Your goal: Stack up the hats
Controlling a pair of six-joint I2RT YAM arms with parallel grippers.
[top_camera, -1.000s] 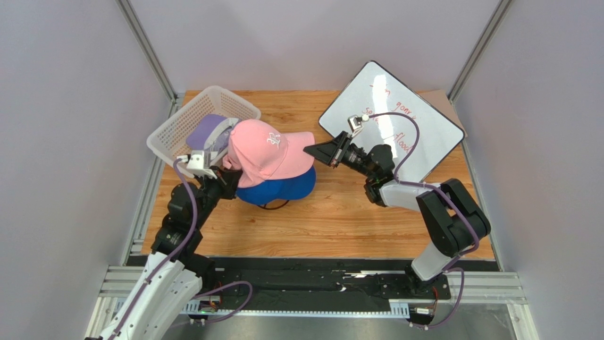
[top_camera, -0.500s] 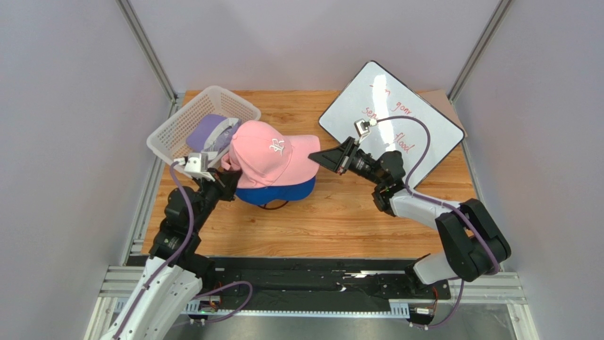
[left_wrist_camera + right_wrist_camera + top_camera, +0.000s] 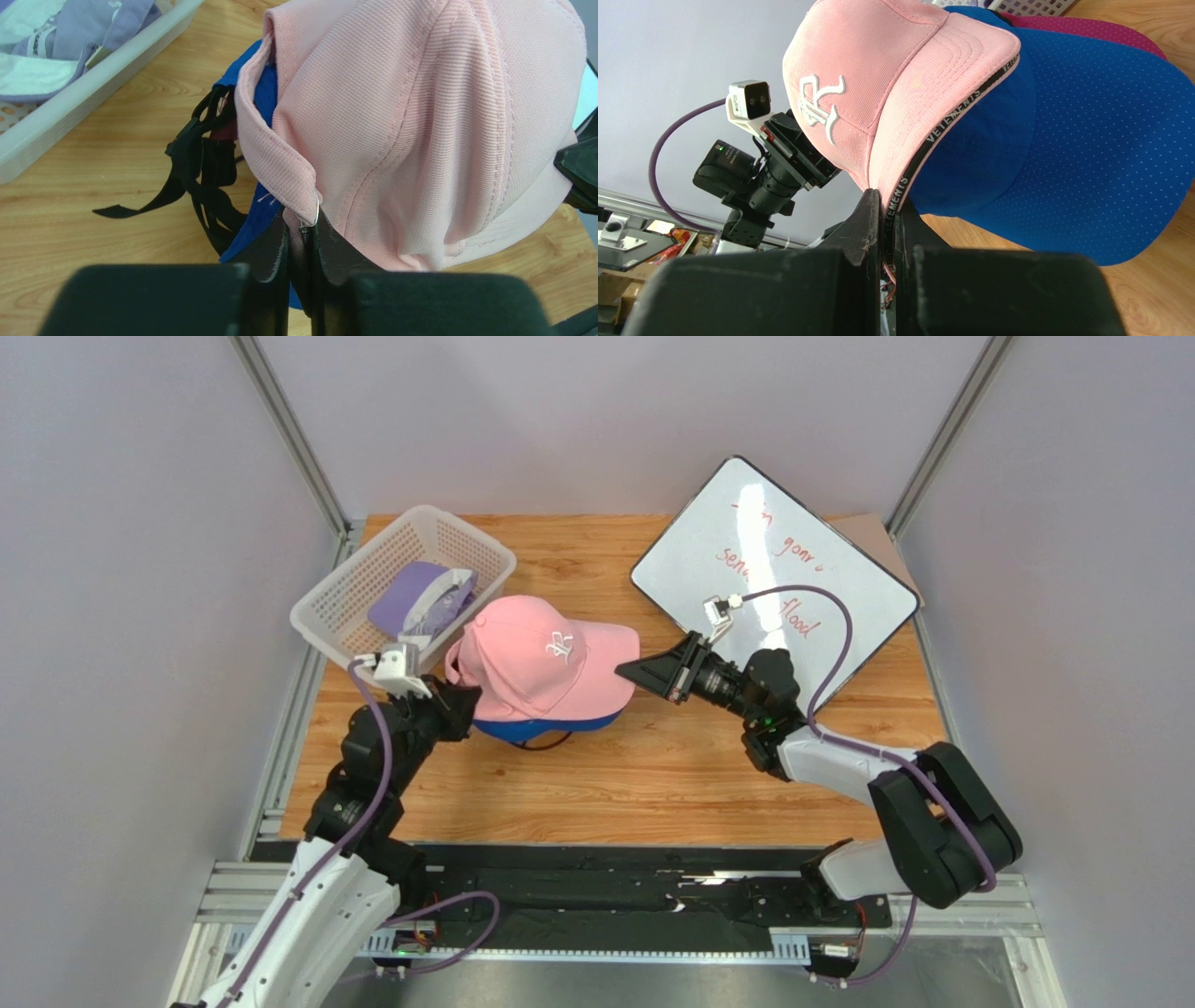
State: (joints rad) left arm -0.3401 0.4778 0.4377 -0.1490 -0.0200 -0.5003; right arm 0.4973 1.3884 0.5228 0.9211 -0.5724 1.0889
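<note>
Pink hat [image 3: 533, 661] clenched by left pincer [image 3: 300, 227] at back, right pincer [image 3: 887, 206] at brim.

Bright, even overhead light in all 3 views, colours clean. A blue cap sits under the pink cap [image 3: 540, 672] on the table [image 3: 673, 770]. Up close the cap's weave is crisp, but the left gripper [image 3: 300, 234] and right gripper [image 3: 887, 210] loom dark and blurred at the bottom.
</note>
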